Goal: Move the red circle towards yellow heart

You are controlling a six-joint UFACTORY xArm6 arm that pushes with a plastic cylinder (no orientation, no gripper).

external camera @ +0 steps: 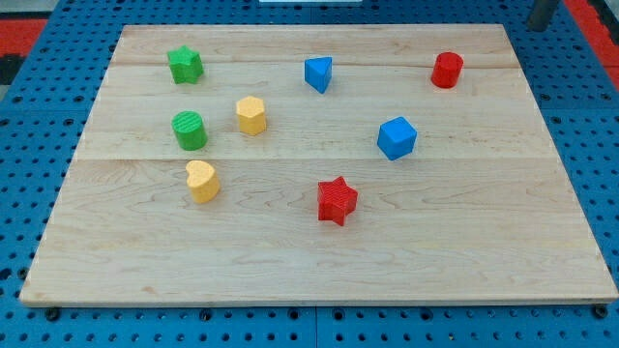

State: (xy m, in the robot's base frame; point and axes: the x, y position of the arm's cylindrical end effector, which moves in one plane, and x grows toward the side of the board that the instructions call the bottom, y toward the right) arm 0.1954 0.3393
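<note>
Your red circle point(447, 70) stands upright, a short ribbed cylinder near the table's point(319, 261) top right; my tip is visible at the view's top right edge.

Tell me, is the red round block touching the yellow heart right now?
No. The red circle sits near the view's top right, far from the yellow heart at the left.

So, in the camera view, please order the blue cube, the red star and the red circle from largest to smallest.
1. Red star and blue cube: alike; the star is nearer the view's bottom, so unsure.
2. Red circle: smallest.
</note>
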